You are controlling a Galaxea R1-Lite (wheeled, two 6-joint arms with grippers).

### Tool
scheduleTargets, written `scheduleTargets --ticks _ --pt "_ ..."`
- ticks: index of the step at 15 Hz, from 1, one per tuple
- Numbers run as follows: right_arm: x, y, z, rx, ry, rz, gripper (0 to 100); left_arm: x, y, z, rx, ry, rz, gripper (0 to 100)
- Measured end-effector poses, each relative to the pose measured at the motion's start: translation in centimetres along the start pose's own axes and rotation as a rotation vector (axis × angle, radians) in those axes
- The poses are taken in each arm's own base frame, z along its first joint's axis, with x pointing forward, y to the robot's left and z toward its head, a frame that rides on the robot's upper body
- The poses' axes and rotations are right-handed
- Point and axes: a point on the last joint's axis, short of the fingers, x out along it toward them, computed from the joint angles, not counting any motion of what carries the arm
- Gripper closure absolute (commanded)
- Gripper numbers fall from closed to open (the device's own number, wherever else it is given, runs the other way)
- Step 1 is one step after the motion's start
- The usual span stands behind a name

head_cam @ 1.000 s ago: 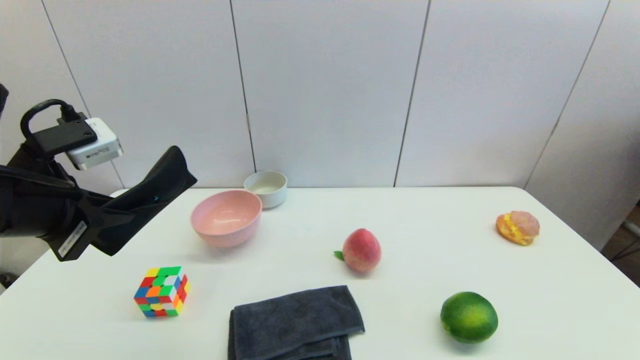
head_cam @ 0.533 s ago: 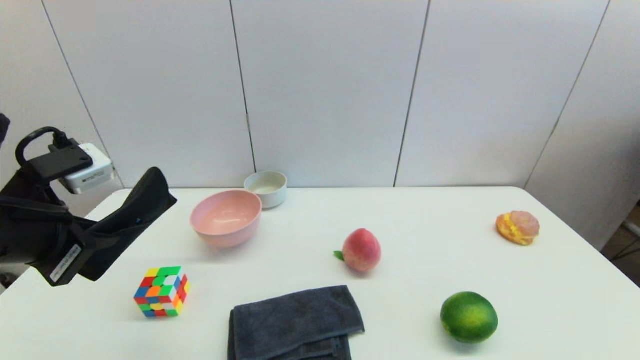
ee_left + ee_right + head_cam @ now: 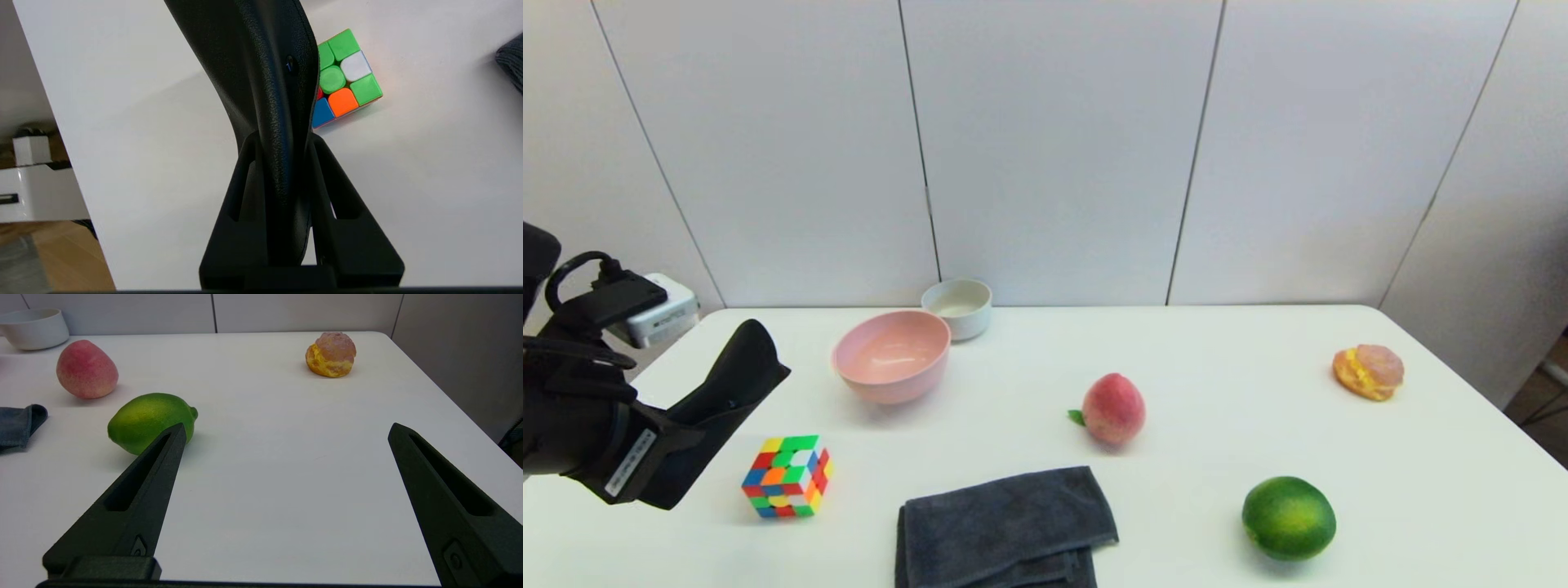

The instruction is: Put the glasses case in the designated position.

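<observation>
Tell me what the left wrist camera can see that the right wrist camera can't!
Only the left wrist view shows the left gripper shut on the glasses case, held above the table, with the cube beyond it. Only the right wrist view shows the open right gripper, the lime, the peach, the pastry and the white bowl. Both show the white table and a corner of the grey towel.
</observation>
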Motion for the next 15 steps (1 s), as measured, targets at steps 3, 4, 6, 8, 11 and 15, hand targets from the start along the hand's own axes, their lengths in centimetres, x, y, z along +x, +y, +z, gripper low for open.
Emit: scheduleTargets --ticks 3,4,6,8,11,15 --pt "0.0 0.0 0.0 0.000 0.000 0.000 0 0.4 0.0 -0.2 -0.048 0.018 -0.004 100" --pt "0.0 0.0 0.0 0.000 0.000 0.000 0 0.5 0.0 -0.2 -0.061 0.023 -0.007 100" --pt "0.0 0.0 0.0 0.000 0.000 0.000 0 0.7 0.0 -0.4 -0.084 0.035 -0.008 100" --pt "0.0 0.0 0.0 0.000 0.000 0.000 0 0.9 0.0 -0.6 -0.114 0.050 -0.008 100" --pt "0.0 0.0 0.0 0.000 0.000 0.000 0 1.4 0.2 -0.6 -0.137 0.067 -0.002 100" --pt "0.0 0.0 0.0 -0.001 0.000 0.000 0 2.1 1.0 -0.8 -0.176 0.101 0.019 100"
